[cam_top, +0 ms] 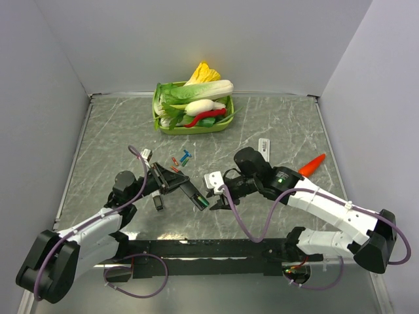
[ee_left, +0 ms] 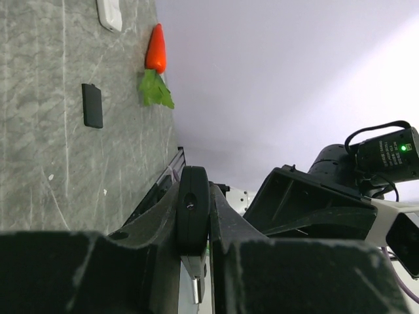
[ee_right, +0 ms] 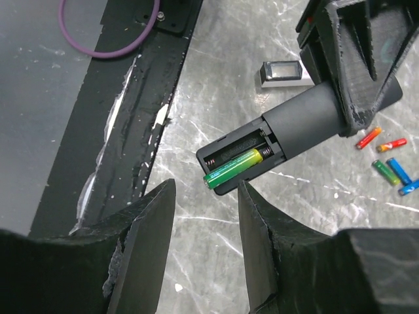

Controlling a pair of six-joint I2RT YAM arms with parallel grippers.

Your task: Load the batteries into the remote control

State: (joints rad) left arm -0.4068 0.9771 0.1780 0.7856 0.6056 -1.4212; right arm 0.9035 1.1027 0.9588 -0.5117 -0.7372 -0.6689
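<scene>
My left gripper [cam_top: 171, 183] is shut on a black remote [cam_top: 188, 191] and holds it above the table, its open battery compartment towards my right gripper [cam_top: 216, 199]. In the right wrist view the remote [ee_right: 308, 121] has one green battery [ee_right: 234, 167] lying in a slot, its near end at the compartment's rim; the other slot is empty. My right gripper [ee_right: 204, 190] is open and empty just short of that end. Several loose batteries [ee_right: 386, 157] lie on the table [cam_top: 180, 160]. In the left wrist view the remote [ee_left: 193, 209] shows edge-on between my fingers.
A green basket of vegetables [cam_top: 226, 121] stands at the back. A white remote [cam_top: 264, 145] and a toy carrot [cam_top: 312, 163] lie right of centre. A small dark piece [cam_top: 159, 203] lies under my left arm. A flat black rectangle [ee_left: 92, 104] lies on the table.
</scene>
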